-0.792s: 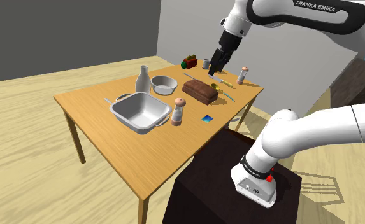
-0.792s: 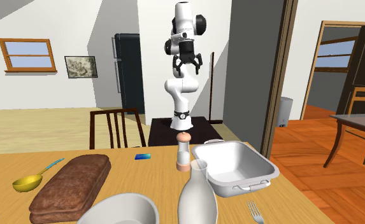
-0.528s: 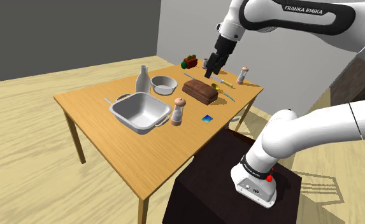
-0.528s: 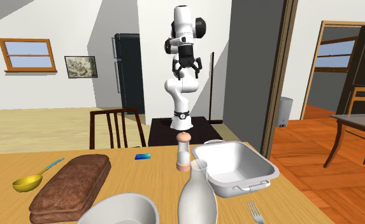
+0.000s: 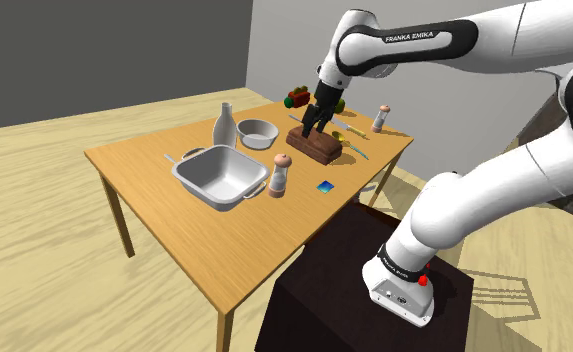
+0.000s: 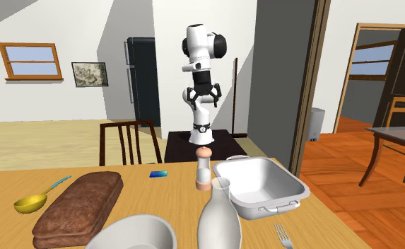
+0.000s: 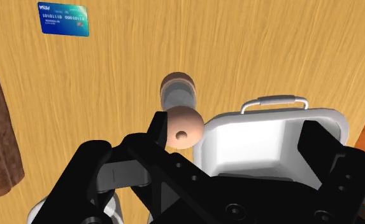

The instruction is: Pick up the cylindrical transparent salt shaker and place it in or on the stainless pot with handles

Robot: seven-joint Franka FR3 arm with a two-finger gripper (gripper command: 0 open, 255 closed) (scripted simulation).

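- The grey two-handled pot (image 5: 217, 175) sits on the desk (image 5: 144, 160), its pale floor in full view.
- The salt shaker (image 5: 280, 176), clear-bodied with a brown cap, stands upright just beside it.
- The claw (image 5: 308, 129) hangs released off to one side of a brown loaf (image 5: 319, 148).

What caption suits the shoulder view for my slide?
The white arm holds its open fingers above the wooden table, where the brown-topped salt shaker stands beside the grey handled pot.
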